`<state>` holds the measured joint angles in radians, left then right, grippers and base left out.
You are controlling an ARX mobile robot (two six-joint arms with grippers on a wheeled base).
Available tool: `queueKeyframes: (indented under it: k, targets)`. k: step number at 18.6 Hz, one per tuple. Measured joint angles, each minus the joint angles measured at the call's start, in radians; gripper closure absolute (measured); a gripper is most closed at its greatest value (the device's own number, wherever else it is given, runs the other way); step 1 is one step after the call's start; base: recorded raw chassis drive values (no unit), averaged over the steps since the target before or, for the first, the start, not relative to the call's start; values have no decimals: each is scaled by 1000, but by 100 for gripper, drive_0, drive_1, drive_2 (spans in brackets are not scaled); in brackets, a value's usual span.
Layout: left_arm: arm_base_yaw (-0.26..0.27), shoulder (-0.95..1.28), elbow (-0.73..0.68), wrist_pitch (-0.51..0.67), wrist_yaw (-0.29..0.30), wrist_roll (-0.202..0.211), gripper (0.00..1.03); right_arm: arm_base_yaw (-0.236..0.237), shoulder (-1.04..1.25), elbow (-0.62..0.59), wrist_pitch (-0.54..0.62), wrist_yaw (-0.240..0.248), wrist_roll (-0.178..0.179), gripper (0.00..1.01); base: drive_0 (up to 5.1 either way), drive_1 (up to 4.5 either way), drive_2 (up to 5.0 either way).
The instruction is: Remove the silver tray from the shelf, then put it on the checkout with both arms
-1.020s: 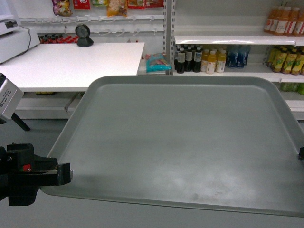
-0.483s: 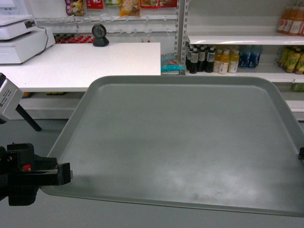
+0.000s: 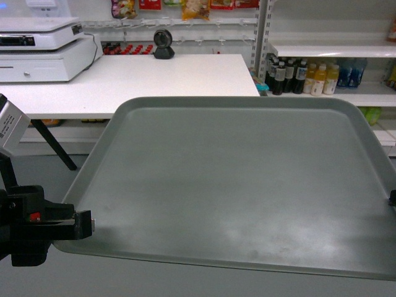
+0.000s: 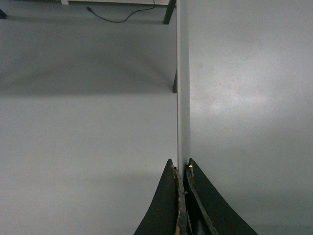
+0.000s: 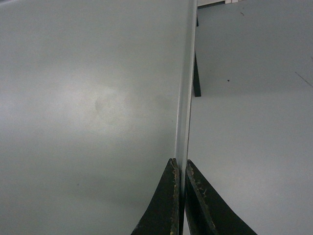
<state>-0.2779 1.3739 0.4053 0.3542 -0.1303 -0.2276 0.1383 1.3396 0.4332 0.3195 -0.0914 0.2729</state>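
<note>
The silver tray (image 3: 235,185) fills most of the head view, held level in the air in front of the checkout (image 3: 142,77). My left gripper (image 3: 86,224) is shut on the tray's left rim near the front corner. At the right border only a sliver of my right gripper (image 3: 392,199) shows. In the left wrist view the gripper (image 4: 181,166) pinches the rim, with the tray (image 4: 244,98) to the right and grey floor to the left. In the right wrist view the gripper (image 5: 180,164) clamps the other rim of the tray (image 5: 88,98). The shelf (image 3: 328,48) stands at the back right.
A white cash register (image 3: 43,49) sits on the checkout's back left, with a small black round device (image 3: 163,43) behind the middle. Bottles (image 3: 303,77) line the lower shelf board. A dark checkout leg (image 3: 52,145) slants down to the grey floor.
The whole background has slid to the right: the checkout and cash register now sit more centrally and the shelf has moved toward the right edge. Tray and grippers keep their places in view.
</note>
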Motion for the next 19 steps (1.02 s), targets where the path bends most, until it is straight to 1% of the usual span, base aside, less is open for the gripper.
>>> queueKeyframes:
  k: [15, 19]
  targets:
    - [5, 0, 0, -2, -1, 1, 101, 6, -2, 1, -3, 0, 0, 99, -497, 248, 248]
    - [5, 0, 0, -2, -1, 1, 101, 6, -1, 1, -3, 0, 1, 99, -2, 413, -417]
